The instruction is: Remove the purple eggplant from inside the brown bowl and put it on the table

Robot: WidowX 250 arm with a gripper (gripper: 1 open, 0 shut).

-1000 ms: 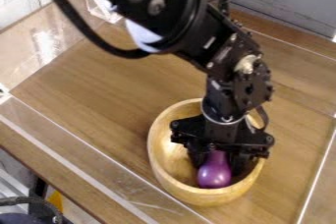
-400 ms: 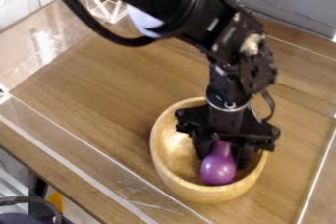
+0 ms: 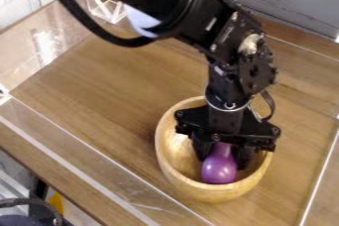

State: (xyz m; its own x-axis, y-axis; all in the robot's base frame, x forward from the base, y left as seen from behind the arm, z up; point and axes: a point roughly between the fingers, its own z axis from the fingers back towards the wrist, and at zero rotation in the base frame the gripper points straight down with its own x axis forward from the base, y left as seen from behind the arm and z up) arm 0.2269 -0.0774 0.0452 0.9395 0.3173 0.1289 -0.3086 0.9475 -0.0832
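Gripper (image 3: 221,157) clamped on eggplant (image 3: 217,169) inside bowl (image 3: 169,159), pointing straight down; your lift onto table (image 3: 106,91) not yet begun.

My gripper (image 3: 220,157) points straight down into the brown bowl (image 3: 175,163), jaws closed around the upper end of the purple eggplant (image 3: 217,169). The eggplant's rounded lower end sits inside the bowl, toward its front side. The bowl rests on the table (image 3: 106,91), near the clear acrylic wall (image 3: 79,166) along the front edge.
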